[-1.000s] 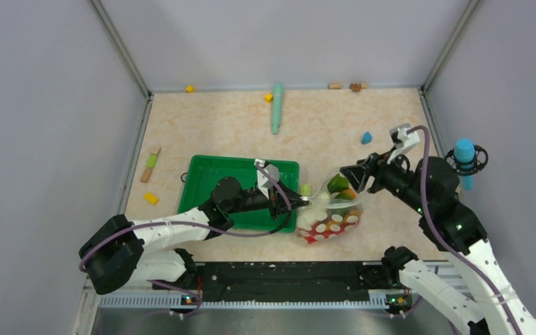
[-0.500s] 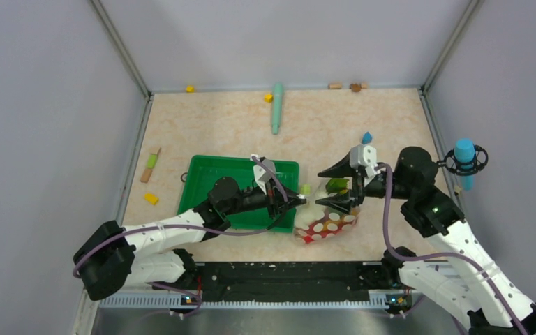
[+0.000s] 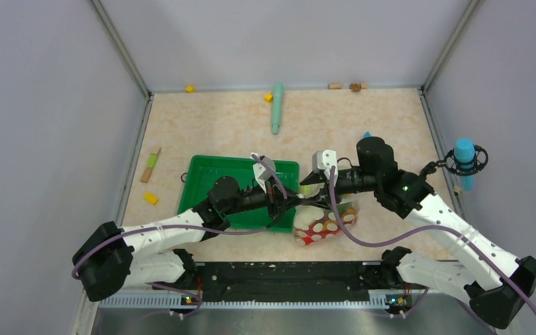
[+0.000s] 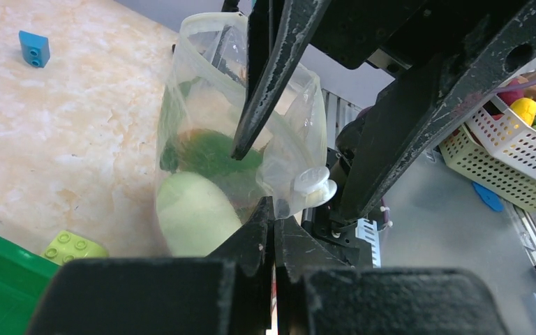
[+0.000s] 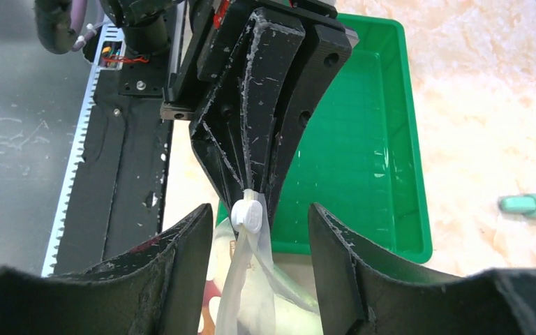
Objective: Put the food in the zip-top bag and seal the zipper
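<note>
The zip-top bag [image 3: 326,223] hangs just right of the green tray, clear with white dots over red at its bottom. Inside it I see food: a white radish [image 4: 192,209] and a green leaf [image 4: 216,155]. My left gripper [image 4: 273,218] is shut on the bag's mouth edge, right below the white slider [image 4: 314,185] on the zipper [image 5: 246,279]. My right gripper [image 5: 259,209] is open, one finger on each side of the slider and mouth strip without touching them. In the top view, the left gripper [image 3: 294,202] and right gripper [image 3: 308,188] meet tip to tip above the bag.
The green tray [image 3: 209,174] lies under my left arm. A long teal stick [image 3: 277,108] lies at the back. A lime block [image 4: 73,246] sits by the tray's corner and a blue block [image 4: 35,47] lies further off. Small blocks lie at the left [image 3: 151,198].
My right arm has swung left from the bag's right side to its mouth, and its jaws now straddle the slider. The left gripper has kept its hold in place.
</note>
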